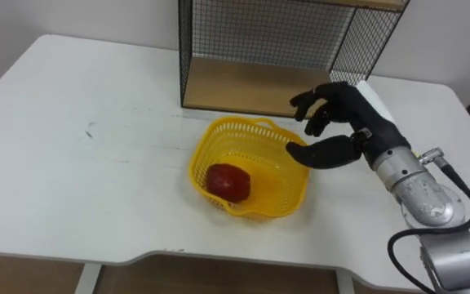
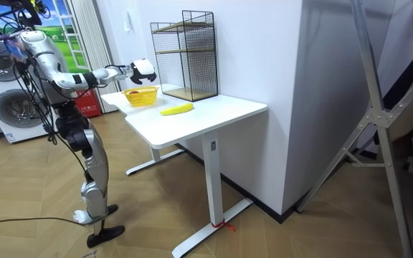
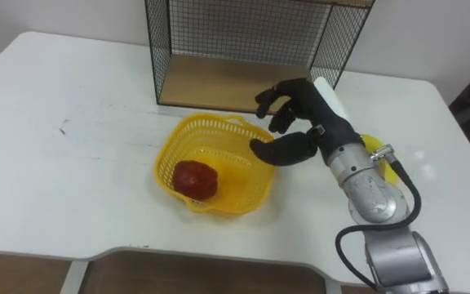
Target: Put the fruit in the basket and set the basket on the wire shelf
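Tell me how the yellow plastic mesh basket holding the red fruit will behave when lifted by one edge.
The yellow plastic mesh basket looks thin and light, so its rim would probably flex under a one-sided grip. The round red fruit sits toward its left side, so the basket may tip that way and the fruit roll.

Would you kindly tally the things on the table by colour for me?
Red: 1, the apple
Yellow: 2, the basket and the banana
Black: 1, the wire shelf
Total: 4
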Robot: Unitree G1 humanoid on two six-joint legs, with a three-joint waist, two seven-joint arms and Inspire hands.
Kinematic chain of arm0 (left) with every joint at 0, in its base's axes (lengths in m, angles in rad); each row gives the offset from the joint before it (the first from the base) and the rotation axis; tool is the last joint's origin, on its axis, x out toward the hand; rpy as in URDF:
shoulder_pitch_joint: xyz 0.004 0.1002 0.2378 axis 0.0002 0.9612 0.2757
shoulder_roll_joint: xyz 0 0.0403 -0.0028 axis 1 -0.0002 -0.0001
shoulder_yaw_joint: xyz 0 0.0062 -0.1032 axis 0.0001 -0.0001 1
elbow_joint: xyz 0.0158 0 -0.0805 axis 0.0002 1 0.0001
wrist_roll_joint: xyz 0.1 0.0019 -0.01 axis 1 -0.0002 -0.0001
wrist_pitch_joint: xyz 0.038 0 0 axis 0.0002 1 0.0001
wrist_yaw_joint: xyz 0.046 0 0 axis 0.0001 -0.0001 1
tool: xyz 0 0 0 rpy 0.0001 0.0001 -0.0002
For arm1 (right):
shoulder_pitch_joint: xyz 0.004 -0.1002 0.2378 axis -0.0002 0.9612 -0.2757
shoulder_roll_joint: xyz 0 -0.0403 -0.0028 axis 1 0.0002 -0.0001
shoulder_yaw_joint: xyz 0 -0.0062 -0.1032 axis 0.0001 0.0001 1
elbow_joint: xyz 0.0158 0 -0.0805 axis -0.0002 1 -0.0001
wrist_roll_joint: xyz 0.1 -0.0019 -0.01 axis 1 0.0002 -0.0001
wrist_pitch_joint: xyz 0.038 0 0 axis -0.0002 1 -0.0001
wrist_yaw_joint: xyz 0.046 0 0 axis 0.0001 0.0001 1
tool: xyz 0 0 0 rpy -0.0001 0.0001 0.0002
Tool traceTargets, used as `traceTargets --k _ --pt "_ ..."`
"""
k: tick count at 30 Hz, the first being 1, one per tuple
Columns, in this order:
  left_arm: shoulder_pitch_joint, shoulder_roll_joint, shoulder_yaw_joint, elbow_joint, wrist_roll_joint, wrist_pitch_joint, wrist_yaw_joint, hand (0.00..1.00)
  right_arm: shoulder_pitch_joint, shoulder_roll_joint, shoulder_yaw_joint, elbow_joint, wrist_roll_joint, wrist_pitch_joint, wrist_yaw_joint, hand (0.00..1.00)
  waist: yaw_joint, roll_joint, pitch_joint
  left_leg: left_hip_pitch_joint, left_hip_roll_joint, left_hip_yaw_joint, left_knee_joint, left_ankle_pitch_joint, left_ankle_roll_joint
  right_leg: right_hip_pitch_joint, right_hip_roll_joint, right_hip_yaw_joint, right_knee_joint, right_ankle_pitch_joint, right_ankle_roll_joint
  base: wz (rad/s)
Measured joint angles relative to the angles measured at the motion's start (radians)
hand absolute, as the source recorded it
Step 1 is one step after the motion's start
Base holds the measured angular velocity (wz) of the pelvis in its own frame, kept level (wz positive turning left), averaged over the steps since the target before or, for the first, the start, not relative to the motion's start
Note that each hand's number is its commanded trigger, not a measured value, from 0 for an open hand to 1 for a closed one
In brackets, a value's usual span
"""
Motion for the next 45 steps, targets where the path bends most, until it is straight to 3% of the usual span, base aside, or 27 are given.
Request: traceTargets --k 7,12,18,31,36,45 --pt "0.007 -0.003 0.019 -0.001 -0.001 0.001 0.0 0.0 0.0 0.0 -0.095 0.033 0.121 -0.008 -0.14 0.0 -0.02 0.011 -0.0129 0.004 -0.001 0.001 -0.002 0.0 0.0 -0.002 0.0 0.001 0.0 0.0 0.0 0.01" --pt "0.021 -0.001 0.061 -0.002 -0.001 0.007 0.0 0.0 0.0 0.0 -0.185 0.124 0.116 -0.007 -0.278 0.0 -0.024 0.006 -0.0131 0.023 0.003 0.025 -0.016 0.0 0.0 0.005 0.003 0.021 0.0 0.0 0.0 -0.13" --pt "0.021 0.001 0.068 -0.022 0.0 0.023 0.0 0.0 0.0 -0.004 -0.218 0.2 0.116 -0.002 -0.382 0.0 -0.034 -0.015 -0.0078 0.029 0.004 0.033 -0.017 0.001 -0.001 0.005 0.004 0.028 0.002 0.001 0.0 -0.04" --pt "0.032 0.001 0.071 -0.068 -0.001 0.063 0.0 0.0 -0.022 -0.011 -0.218 0.312 0.122 0.025 -0.399 0.0 -0.031 -0.019 -0.0071 0.021 0.005 0.028 -0.016 0.001 -0.001 0.006 0.004 0.024 0.002 0.001 0.0 0.0" --pt "0.035 0.0 0.069 -0.068 -0.001 0.066 0.0 0.0 -0.084 -0.012 -0.216 0.463 0.125 0.038 -0.358 0.0 -0.027 -0.027 -0.0087 0.02 0.004 0.024 -0.016 0.001 -0.001 0.003 0.003 0.022 0.002 0.001 0.0 0.0" --pt "0.05 0.001 0.069 -0.068 -0.001 0.082 0.0 0.0 -0.147 -0.022 -0.211 0.555 0.125 0.059 -0.323 0.0 -0.022 -0.029 -0.0071 0.021 0.005 0.022 -0.015 0.001 -0.001 -0.002 0.004 0.022 0.002 0.001 0.0 0.0"
